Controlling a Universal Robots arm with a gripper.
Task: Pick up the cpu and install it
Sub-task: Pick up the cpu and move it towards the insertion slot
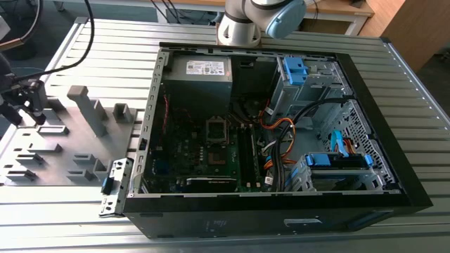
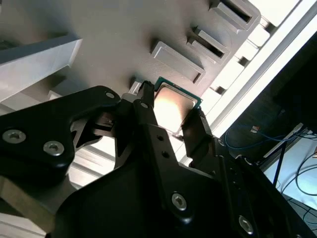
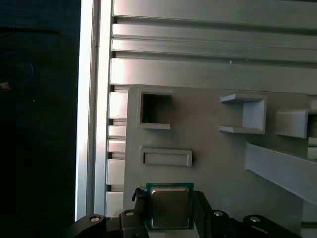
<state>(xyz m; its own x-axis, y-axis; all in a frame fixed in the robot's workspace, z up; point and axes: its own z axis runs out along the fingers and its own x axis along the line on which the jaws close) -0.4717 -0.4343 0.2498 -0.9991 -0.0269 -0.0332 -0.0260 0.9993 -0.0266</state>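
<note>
1. A ribbed aluminium table (image 1: 401, 89) of long parallel slats spans the exterior view from its left edge to its right.
2. Light glares off the slats along the left side of that frame. In the first wrist view it also whitens the table's edge rail (image 3: 89, 99).
3. A brown wooden panel (image 1: 414, 26) stands in the upper right corner of the exterior view.
4. A pale wooden desktop (image 1: 338, 6) crosses the top edge, right of centre.
5. Blue-grey floor (image 1: 119, 10) shows in the upper left corner.
6. In the second wrist view, thin cables (image 2: 282, 161) trail over bright floor beyond the table.
</note>
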